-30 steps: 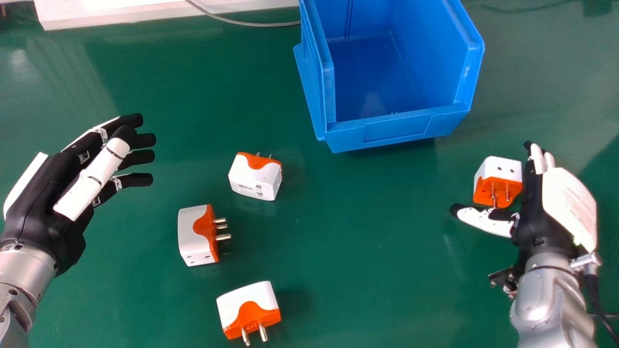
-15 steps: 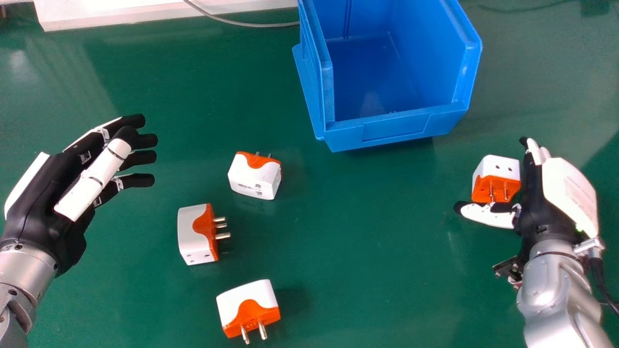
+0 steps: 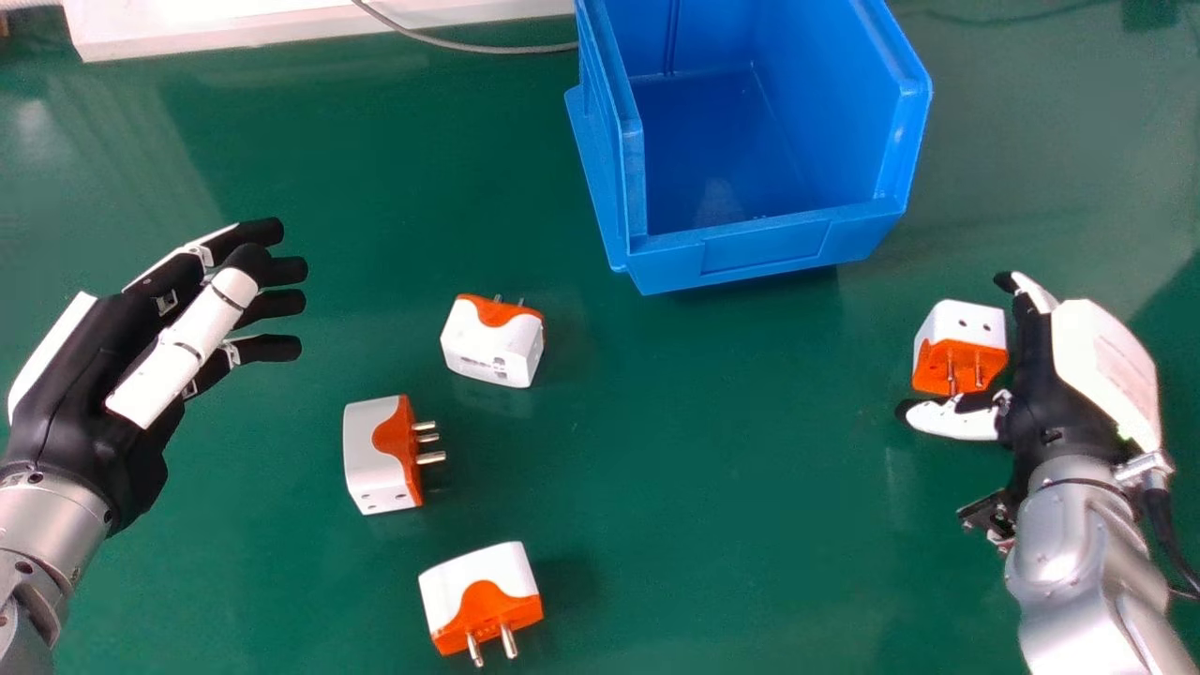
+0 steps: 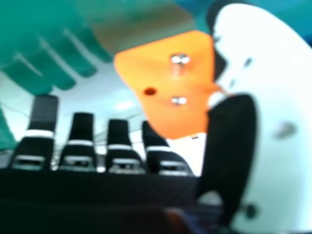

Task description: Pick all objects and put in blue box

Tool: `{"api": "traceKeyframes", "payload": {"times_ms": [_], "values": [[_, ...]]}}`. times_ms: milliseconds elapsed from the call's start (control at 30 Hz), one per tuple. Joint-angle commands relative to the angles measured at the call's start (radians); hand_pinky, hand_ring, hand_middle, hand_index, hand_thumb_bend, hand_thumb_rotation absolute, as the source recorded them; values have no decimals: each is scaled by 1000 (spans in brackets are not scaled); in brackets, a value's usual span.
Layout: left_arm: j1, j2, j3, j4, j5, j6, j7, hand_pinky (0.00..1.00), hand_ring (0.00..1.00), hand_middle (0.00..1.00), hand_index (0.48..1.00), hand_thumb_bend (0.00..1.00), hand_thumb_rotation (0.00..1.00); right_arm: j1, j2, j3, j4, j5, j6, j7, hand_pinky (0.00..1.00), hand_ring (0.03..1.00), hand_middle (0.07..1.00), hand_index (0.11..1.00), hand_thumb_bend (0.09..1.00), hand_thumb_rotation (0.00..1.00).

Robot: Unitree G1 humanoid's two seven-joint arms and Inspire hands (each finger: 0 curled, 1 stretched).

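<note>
The right hand [image 3: 1037,389] has bent its fingers inward (beside one adapter [image 3: 964,328]).

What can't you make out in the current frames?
- Blue box: far end cut off by the head view's top edge.
- Upper of the three left adapters: pins mostly hidden behind its body, head view.
- Right adapter: can't tell if the right hand touches it; thumb covers one edge, blurred, right hand view.
</note>
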State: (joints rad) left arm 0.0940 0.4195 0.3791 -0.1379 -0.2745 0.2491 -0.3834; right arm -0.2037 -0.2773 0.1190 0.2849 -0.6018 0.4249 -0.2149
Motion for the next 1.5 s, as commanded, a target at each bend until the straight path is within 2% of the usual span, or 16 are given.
{"api": "traceKeyframes", "payload": {"times_ms": [0, 33, 67, 100, 200, 300, 367, 533, 700, 1133, 1200, 1333, 1467], "values": [[-4, 20, 12, -16, -1, -8, 2, 686, 782, 787, 816, 559, 603, -16, -13, 12, 16, -12, 4, -8, 448, 519, 686, 800, 535, 23], [-4, 20, 12, -14, -1, -9, 2, 686, 782, 787, 816, 559, 603, -17, -15, 14, 20, -14, 4, -12, 380, 451, 643, 779, 537, 18], [-5, 20, 11, -12, 0, -9, 3, 686, 782, 787, 816, 559, 603, -22, -18, 14, 34, -14, 0, -19, 380, 451, 643, 779, 537, 18], [-5, 20, 11, -13, 0, -8, 4, 686, 782, 787, 816, 559, 602, -25, -20, 14, 42, -13, -3, -23, 338, 403, 608, 756, 539, 14], [-6, 20, 10, -15, 0, -5, 5, 686, 782, 786, 816, 559, 602, -27, -22, 16, 50, -15, -12, -39, 324, 399, 592, 731, 535, 11], [-1, 20, 10, -34, -2, 5, 9, 686, 782, 786, 816, 559, 600, -31, -25, 17, 64, -11, -33, -57, 337, 400, 584, 706, 526, 9], [-1, 21, 11, -33, -3, 6, 9, 686, 782, 785, 815, 560, 596, -29, -26, 18, 70, -13, -48, -71, 336, 400, 564, 656, 511, 5], [1, 21, 10, -43, -6, 15, 10, 685, 781, 785, 815, 561, 595, -29, -30, 27, 85, -23, -65, -91, 335, 402, 557, 635, 507, 4], [3, 21, 10, -54, -5, 23, 12, 683, 781, 784, 816, 560, 592, -29, -36, 26, 90, -21, -72, -91, 335, 415, 545, 574, 497, 1], [0, 20, 7, -53, -1, 25, 14, 682, 780, 783, 816, 558, 589, -31, -41, 26, 82, -18, -47, -60, 341, 412, 518, 557, 493, 0], [1, 20, 7, -59, -2, 29, 15, 682, 780, 783, 817, 557, 587, -26, -38, 23, 62, -17, -36, -54, 341, 412, 514, 557, 492, 0], [0, 21, 7, -57, -1, 30, 15, 683, 780, 783, 817, 553, 584, 2, -18, 12, -9, -5, -6, -44, 343, 410, 505, 554, 492, 0], [3, 21, 8, -67, -2, 34, 15, 684, 781, 783, 818, 546, 578, 41, 16, 1, -82, 9, 14, -58, 346, 412, 505, 546, 493, 0]]}}
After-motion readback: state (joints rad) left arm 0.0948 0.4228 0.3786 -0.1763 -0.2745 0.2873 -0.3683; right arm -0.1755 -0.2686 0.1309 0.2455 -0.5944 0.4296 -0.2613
